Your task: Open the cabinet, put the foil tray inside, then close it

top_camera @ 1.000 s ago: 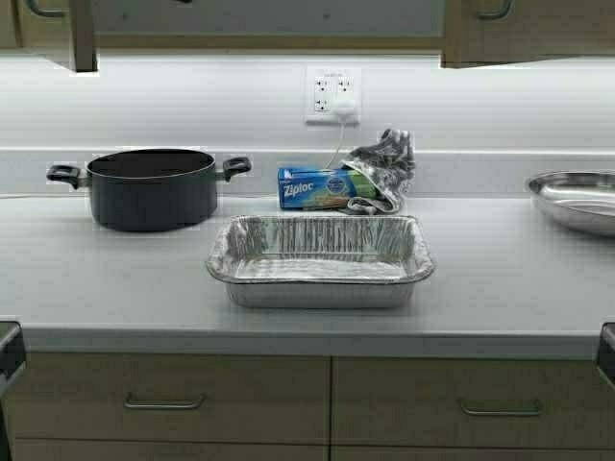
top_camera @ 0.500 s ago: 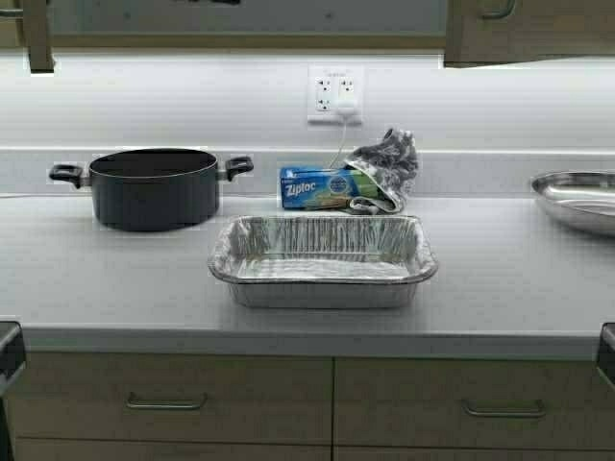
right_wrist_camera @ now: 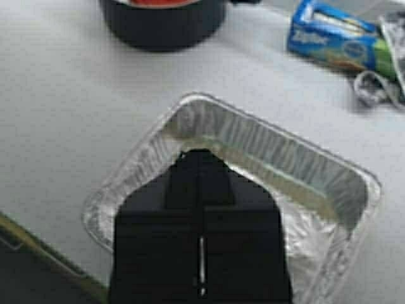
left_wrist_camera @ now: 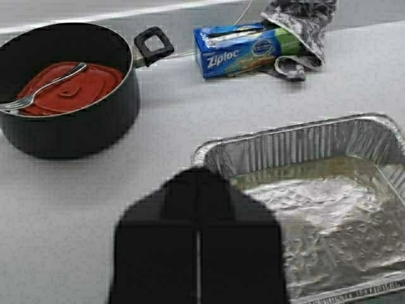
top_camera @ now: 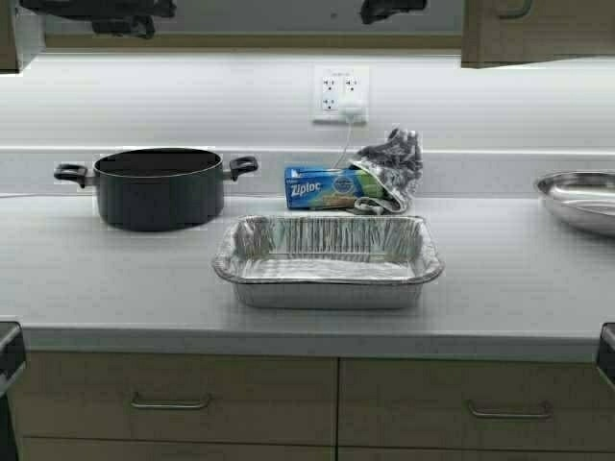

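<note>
Counter: pale grey worktop (top_camera: 115,288) under a lit white wall, tan drawers (top_camera: 173,403) below.
Foil tray: the foil tray (top_camera: 328,259) sits flat in the middle of the worktop near the front edge, nothing in it, touched by neither arm.
Cabinet: the cabinet (top_camera: 538,34) hangs above; its right door front with a metal handle shows at the upper right, and a pale grey band shows between that door and the upper left corner.
Left gripper: the left gripper (left_wrist_camera: 197,234) hangs over the worktop just beside one end of the tray, fingers pressed together, holding nothing.
Right gripper: the right gripper (right_wrist_camera: 201,215) hangs over the tray's inside, fingers pressed together, holding nothing.
Arms in the high view: two dark parts at the top edge, too little to make out.
Pot: a black pot (top_camera: 159,185) stands to the left of the tray, well apart; a red lid (left_wrist_camera: 69,87) and a fork (left_wrist_camera: 41,88) lie inside.
Bag box: a blue Ziploc box (top_camera: 332,187) lies behind the tray by the wall.
Cloth: a grey patterned cloth (top_camera: 389,168) lies against the box's right end.
Socket: a white socket (top_camera: 340,92) with a plug sits on the wall above the box.
Bowl: a steel bowl (top_camera: 581,200) sits at the far right.
</note>
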